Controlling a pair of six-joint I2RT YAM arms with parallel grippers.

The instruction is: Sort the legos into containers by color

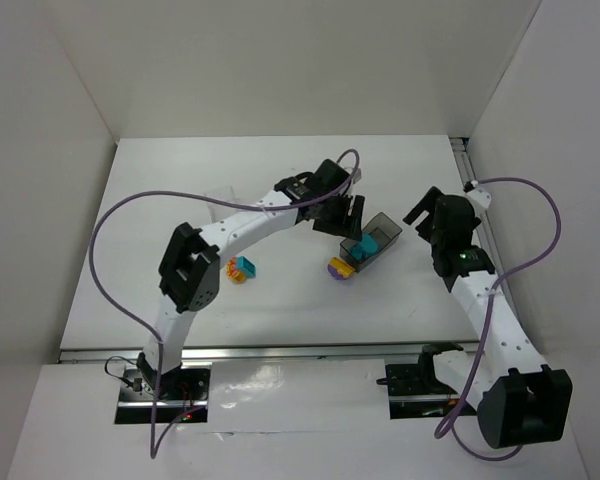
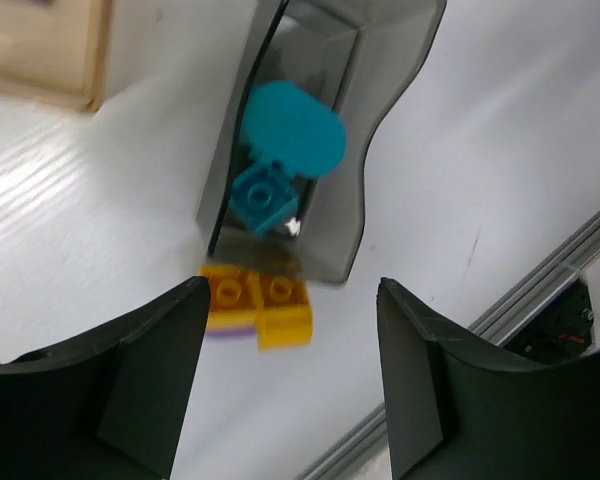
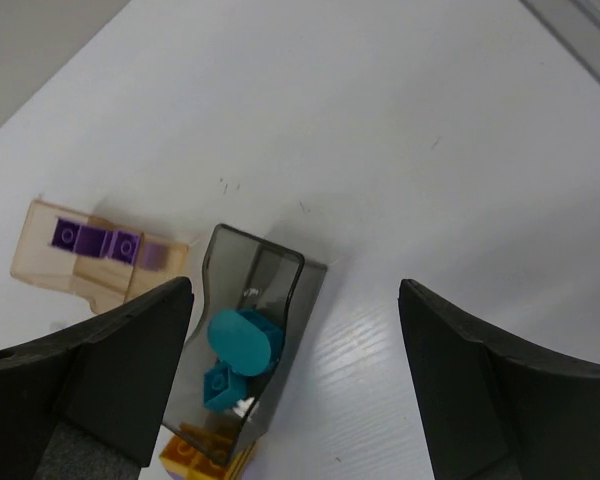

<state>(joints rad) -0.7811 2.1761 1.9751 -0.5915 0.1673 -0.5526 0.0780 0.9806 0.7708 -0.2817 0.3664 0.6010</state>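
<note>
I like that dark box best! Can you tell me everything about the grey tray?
The grey tray is a small rectangular box of smoky, see-through plastic, open on top, resting on the white table. Two teal bricks lie inside, one rounded, one square with studs. An orange brick lies at one short end; contact is unclear. Nothing holds it.
</note>
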